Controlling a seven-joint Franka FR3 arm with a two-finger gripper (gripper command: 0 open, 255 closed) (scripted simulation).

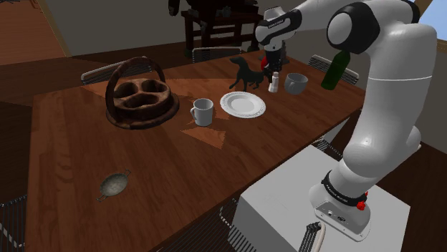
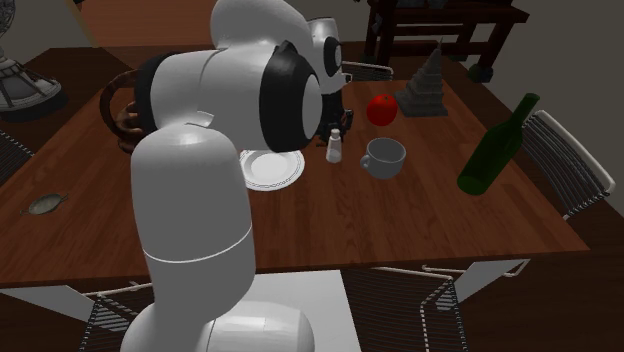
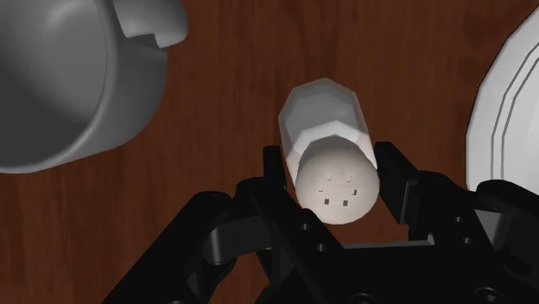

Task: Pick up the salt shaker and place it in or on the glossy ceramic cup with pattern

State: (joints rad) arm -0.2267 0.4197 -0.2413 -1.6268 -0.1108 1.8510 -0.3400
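A white salt shaker (image 3: pixel 332 160) with a holed round cap stands upright between my black fingers (image 3: pixel 275 173), which clasp it near the top. My gripper (image 3: pixel 335 177) is shut on it. On the table the shaker (image 1: pixel 274 86) (image 2: pixel 334 148) sits between a white plate (image 1: pixel 243 104) and a grey cup (image 1: pixel 296 82) (image 2: pixel 383 157) (image 3: pixel 60 78), with my gripper (image 1: pixel 273 69) coming straight down on it. A second, white mug (image 1: pixel 203 111) stands on the other side of the plate. I cannot tell whether the shaker's base touches the wood.
A black dog figurine (image 1: pixel 246 74) and a red apple (image 2: pixel 381 109) stand just behind the shaker. A green bottle (image 2: pixel 497 147) leans past the grey cup, near a grey pyramid (image 2: pixel 425 85). A dark handled basket (image 1: pixel 141 97) and a small metal dish (image 1: pixel 114 185) lie farther off.
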